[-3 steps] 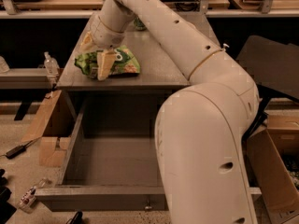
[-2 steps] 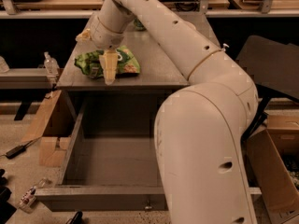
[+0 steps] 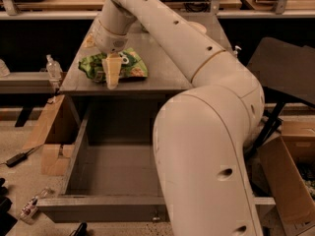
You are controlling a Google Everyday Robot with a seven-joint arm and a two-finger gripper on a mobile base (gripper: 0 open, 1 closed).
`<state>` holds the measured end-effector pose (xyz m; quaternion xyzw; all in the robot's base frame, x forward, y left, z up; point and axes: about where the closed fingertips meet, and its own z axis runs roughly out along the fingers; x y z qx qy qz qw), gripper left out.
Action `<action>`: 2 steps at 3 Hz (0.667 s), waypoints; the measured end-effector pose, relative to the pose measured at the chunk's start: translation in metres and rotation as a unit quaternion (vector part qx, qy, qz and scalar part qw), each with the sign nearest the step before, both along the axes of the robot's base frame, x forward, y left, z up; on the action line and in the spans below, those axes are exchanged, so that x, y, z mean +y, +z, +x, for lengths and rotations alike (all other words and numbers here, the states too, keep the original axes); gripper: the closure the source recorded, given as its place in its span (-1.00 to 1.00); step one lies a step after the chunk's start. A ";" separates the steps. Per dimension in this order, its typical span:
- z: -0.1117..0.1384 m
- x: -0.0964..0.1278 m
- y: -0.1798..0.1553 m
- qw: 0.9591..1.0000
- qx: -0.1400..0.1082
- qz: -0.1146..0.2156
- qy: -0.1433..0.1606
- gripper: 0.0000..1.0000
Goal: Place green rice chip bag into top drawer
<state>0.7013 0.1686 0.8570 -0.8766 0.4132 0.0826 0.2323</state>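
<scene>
A black cable adaptor (image 3: 17,157) is lying on the floor, well left of the wide, shallow grey metal top drawer (image 3: 110,173), which is standing pulled open. A brown cardboard box (image 3: 49,127) is sitting just beside the drawer's left wall. A clear plastic bottle (image 3: 53,67) is standing above and left of the drawer.

The green rice chip bag (image 3: 133,68), crinkled bright-green foil with a white logo, is lying on the grey tabletop (image 3: 165,70) above the drawer, not inside it. The pale gripper (image 3: 112,80) is pointing down over the bag's middle; it is wide open.

The bulky white robot arm (image 3: 206,146) is covering the drawer's right side. An open cardboard carton (image 3: 288,176) is sitting right of the drawer.
</scene>
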 end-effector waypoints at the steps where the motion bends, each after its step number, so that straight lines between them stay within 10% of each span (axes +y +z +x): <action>1: 0.001 0.003 -0.004 1.000 0.001 -0.002 -0.001 -0.12; 2: 0.002 0.005 -0.007 1.000 0.002 -0.002 0.000 0.34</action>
